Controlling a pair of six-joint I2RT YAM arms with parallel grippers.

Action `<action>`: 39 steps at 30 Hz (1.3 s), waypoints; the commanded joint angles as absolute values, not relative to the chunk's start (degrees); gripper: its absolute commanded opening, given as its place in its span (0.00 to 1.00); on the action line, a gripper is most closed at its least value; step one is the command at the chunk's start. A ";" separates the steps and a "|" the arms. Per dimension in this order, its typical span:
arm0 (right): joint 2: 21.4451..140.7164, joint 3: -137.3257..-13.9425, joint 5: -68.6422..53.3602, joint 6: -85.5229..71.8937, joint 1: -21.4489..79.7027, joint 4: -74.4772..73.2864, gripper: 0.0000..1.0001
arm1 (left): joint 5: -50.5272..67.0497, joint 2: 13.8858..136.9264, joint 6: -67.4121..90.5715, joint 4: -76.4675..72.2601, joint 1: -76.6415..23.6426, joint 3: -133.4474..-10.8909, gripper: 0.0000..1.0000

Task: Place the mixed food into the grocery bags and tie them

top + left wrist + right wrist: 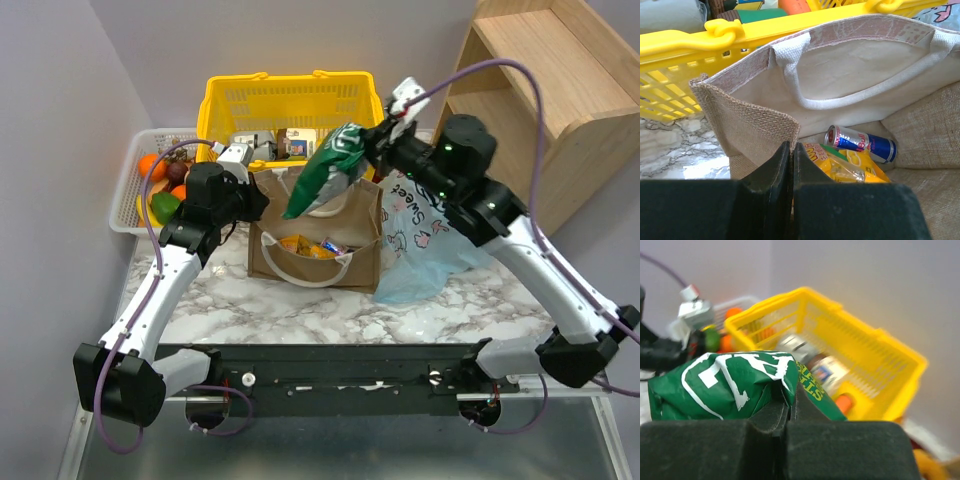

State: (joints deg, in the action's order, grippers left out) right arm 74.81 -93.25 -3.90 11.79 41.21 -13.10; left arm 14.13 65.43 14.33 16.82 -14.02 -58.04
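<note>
On the white, grey-veined marble tabletop (300, 310), closed in by pale lilac walls (60, 80) and with a light wooden shelf unit (560, 70) at the right, a tan burlap bag (270, 260) stood upright with its mouth open. Its weave was coarse outside and lined with smooth cream cloth, and it had white woven loop handles (840, 102). Behind it sat a yellow plastic mesh basket (290, 100) holding cartons. To the left, a white slotted tray (130, 190) held round oranges (150, 165) and a green fruit (163, 207). A thin, crumpled light-blue plastic bag (420, 250), translucent and printed with pink cartoon figures, slumped just beside the burlap bag's right side. The left claw (791, 147) was clenched on the burlap bag's left rim, its black fingers pinched together over the frayed edge. The right claw (375, 140) was clamped on the upper end of a glossy green snack packet (325, 175) with white lettering. The crinkled foil was bunched between its fingers. The packet hung in the air above the burlap bag's mouth. Its long axis was tilted, running from the held end at the upper right down to the free end at the lower left, which pointed toward the opening. Inside the burlap bag, a cylindrical blue-silver-red drink can (860, 142) lay on its side on the bottom, touching shiny yellow-orange snack packets (845, 165).
</note>
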 commanded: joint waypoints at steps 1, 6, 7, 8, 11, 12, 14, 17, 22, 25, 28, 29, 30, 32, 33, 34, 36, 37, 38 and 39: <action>80.23 -90.44 -16.67 -4.30 41.66 -13.96 0.01 | 12.13 65.74 13.27 17.58 -14.24 -57.83 0.00; 93.76 -93.69 -16.88 -5.45 44.47 -25.39 0.01 | 12.22 65.22 13.27 17.58 -14.24 -57.92 0.00; 95.26 -93.43 -15.05 -5.10 45.78 -26.27 0.01 | 11.96 65.21 13.10 17.49 -14.24 -57.92 0.00; 96.58 -93.34 -13.20 -4.14 46.57 -28.37 0.01 | 11.87 65.04 13.10 17.75 -14.24 -57.92 0.00; 100.98 -93.16 -4.60 -2.91 48.60 -33.90 0.01 | 11.25 64.86 12.83 17.75 -14.24 -57.92 0.00; 101.94 -92.99 -2.13 -2.90 48.78 -35.49 0.01 | 11.16 64.78 12.92 17.75 -14.24 -57.92 0.00; 102.39 -92.11 5.25 -2.55 48.87 -39.52 0.01 | 11.25 64.60 12.92 17.75 -14.24 -58.01 0.00; 101.78 -89.39 15.36 -2.03 48.87 -42.87 0.01 | 11.16 64.34 12.83 17.75 -14.24 -58.01 0.00; 102.04 -86.57 24.34 -2.46 49.04 -45.00 0.01 | 10.81 64.16 12.83 17.84 -14.24 -58.01 0.00; 103.27 -87.53 22.95 -3.34 50.79 -44.03 0.01 | 11.07 64.34 12.92 17.75 -14.24 -58.01 0.00; 105.64 -90.87 18.83 -4.57 53.25 -43.51 0.01 | 11.07 64.25 12.92 17.58 -14.24 -57.83 0.00; 106.08 -91.57 17.85 -4.92 53.78 -43.24 0.01 | 11.07 64.25 13.01 17.58 -14.24 -57.75 0.00; 106.61 -92.80 16.54 -4.92 54.31 -43.16 0.09 | 11.07 64.16 13.01 17.40 -14.24 -57.74 0.00; 106.26 -93.34 12.59 -5.01 54.76 -42.98 0.23 | 11.16 64.16 13.01 17.32 -14.24 -57.66 0.00; 104.87 -93.34 11.87 -5.10 54.76 -42.98 0.41 | 11.16 64.07 13.01 17.40 -14.24 -57.66 0.00; 103.72 -93.25 11.34 -4.84 54.76 -43.07 0.53 | 11.16 63.99 13.01 17.40 -14.24 -57.66 0.00; 101.18 -93.08 10.29 -3.08 54.84 -43.77 0.71 | 11.16 63.90 12.92 17.31 -14.24 -57.66 0.00; 97.94 -92.90 9.76 -2.29 54.76 -43.94 0.75 | 11.16 63.81 12.92 17.31 -14.24 -57.66 0.00; 96.43 -92.47 8.71 -0.98 54.76 -44.29 0.78 | 11.34 63.72 13.01 17.31 -14.24 -57.66 0.00; 94.41 -92.11 7.92 -0.62 54.84 -44.21 0.83 | 11.25 63.72 13.09 17.31 -14.24 -57.74 0.00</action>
State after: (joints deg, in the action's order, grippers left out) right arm 102.04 -92.58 14.11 -3.73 53.52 -41.36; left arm 12.62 65.14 13.30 18.72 -14.28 -58.04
